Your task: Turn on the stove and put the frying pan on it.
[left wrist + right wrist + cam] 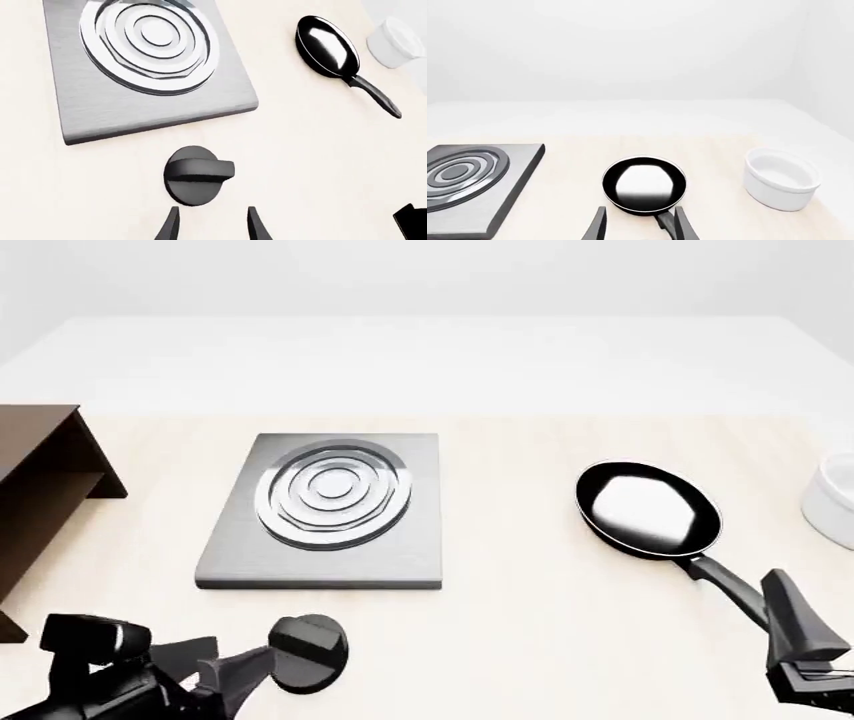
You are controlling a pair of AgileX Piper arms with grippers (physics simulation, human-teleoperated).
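Front overview, two low wrist close-ups

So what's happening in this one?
Two arms are closing in on separate things. The left gripper, open, faces the black knob just in front of the stove. The right gripper, also open, reaches for the frying pan handle. The pan sits on the table, right of the stove.

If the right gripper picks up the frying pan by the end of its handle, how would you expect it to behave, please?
The frying pan looks rigid, so it should not flex. Its wide bowl sits far from the handle end, so it would probably droop bowl-first in the right gripper. The thin, glossy handle might also twist between the fingers.
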